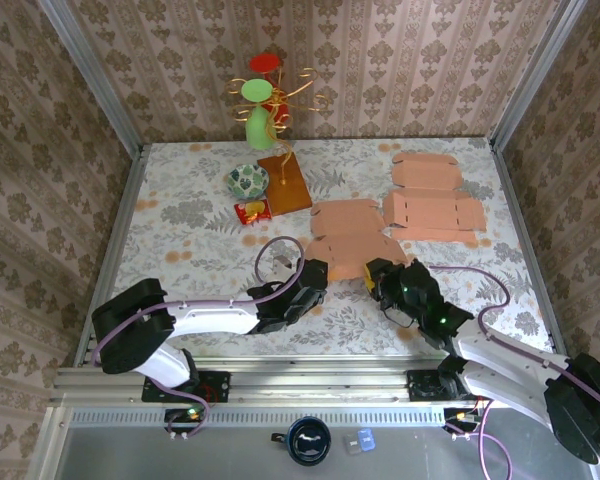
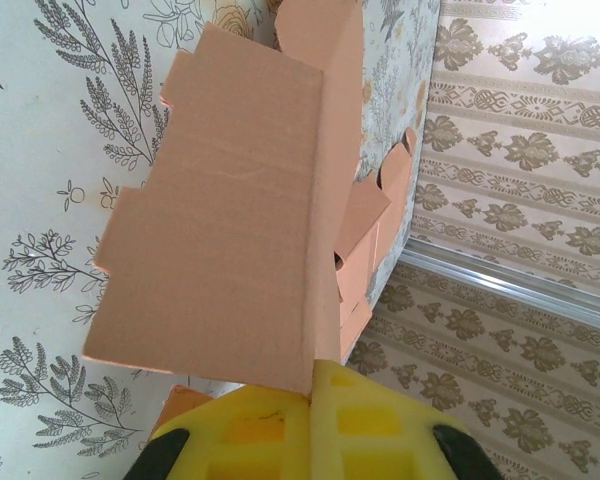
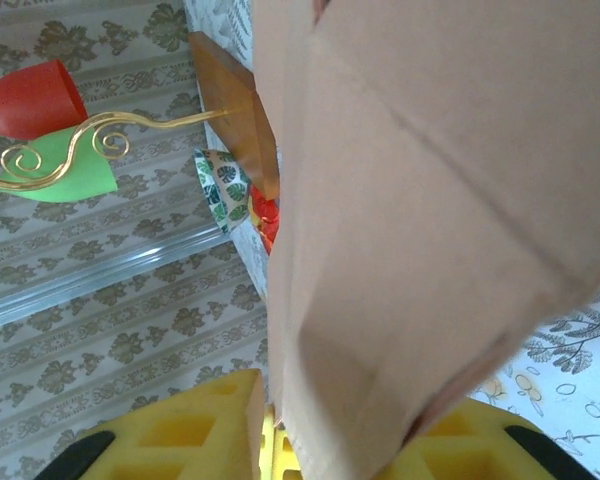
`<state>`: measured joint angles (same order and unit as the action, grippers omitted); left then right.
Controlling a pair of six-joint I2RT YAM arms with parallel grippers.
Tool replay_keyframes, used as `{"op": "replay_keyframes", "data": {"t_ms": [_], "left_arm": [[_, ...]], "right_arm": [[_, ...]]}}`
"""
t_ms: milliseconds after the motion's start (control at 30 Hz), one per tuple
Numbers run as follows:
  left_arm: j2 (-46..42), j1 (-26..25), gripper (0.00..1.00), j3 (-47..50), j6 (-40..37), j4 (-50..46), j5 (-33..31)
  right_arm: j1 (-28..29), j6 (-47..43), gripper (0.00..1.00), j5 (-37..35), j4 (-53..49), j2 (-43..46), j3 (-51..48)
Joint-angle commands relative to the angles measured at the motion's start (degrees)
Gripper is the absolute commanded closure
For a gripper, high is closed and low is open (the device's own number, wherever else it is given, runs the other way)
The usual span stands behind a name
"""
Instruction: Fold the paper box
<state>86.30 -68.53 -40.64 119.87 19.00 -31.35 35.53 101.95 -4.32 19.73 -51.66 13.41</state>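
Top view: the paper box (image 1: 348, 232) sits mid-surface (image 1: 180, 210), the left hand (image 1: 316, 272) at its 7 o'clock corner and the right hand (image 1: 373, 270) at 5 o'clock. Left wrist: the left hand is clenched on the box's folded edge. Right wrist: the right hand is closing on a box panel.

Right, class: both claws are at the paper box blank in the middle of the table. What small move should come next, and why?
Probably close the right claw firmly on the paper box where it passes between its pads. The left claw is shut on the box's edge, but whether the right one grips is unclear, so folding now might let it slip.
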Motion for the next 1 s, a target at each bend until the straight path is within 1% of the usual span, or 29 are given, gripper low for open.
{"op": "replay_keyframes", "data": {"t_ms": [0,67,233,267,333,467,533,567,667,700,767,833,967], "left_arm": [[1.0,0.4,1.0,-1.3,20.1,1.8,0.7],[1.0,0.4,1.0,-1.2,20.1,2.0,0.6],[1.0,0.4,1.0,-1.0,20.1,2.3,0.7],[0.9,0.4,1.0,-1.0,20.0,2.4,0.7],[0.9,0.4,1.0,-0.8,20.0,2.4,0.8],[0.2,0.4,1.0,-0.5,19.9,1.8,0.7],[0.1,0.5,1.0,-0.4,19.8,1.8,0.7],[-0.1,0.5,0.94,-0.4,19.1,1.9,1.0],[-1.4,1.7,0.52,-0.3,16.2,1.1,4.0],[-2.4,2.1,0.42,-0.2,15.1,0.0,5.2],[-5.2,3.1,0.32,0.2,11.1,-2.6,6.6],[-9.2,5.0,0.24,-0.3,6.8,-8.3,9.5],[-19.2,8.9,0.06,-3.0,-3.5,-24.6,11.9]], "right_arm": [[0.4,0.4,0.74,-3.0,2.3,-1.2,1.3],[0.4,0.7,0.82,-3.0,2.5,-2.1,1.8],[0.4,0.8,0.87,-2.7,2.0,-2.5,2.6],[0.4,1.0,0.91,-2.8,1.8,-2.4,2.7],[0.4,1.2,0.93,-2.8,0.9,-2.1,2.8],[0.3,1.7,0.99,-2.6,-2.6,-1.1,3.9],[0.2,1.8,1.0,-2.2,-5.1,-0.5,5.1],[0.0,1.7,1.0,-1.8,-6.8,-0.2,6.1],[-1.7,0.7,1.0,-0.4,-13.8,0.9,10.8],[-2.6,-0.1,1.0,0.3,-16.0,0.9,12.6],[-4.6,-1.3,1.0,2.2,-19.6,0.6,16.4],[-6.6,-2.8,1.0,4.2,-23.0,-0.4,20.7],[-9.7,-5.2,1.0,6.2,-30.4,-3.0,30.3]]}}
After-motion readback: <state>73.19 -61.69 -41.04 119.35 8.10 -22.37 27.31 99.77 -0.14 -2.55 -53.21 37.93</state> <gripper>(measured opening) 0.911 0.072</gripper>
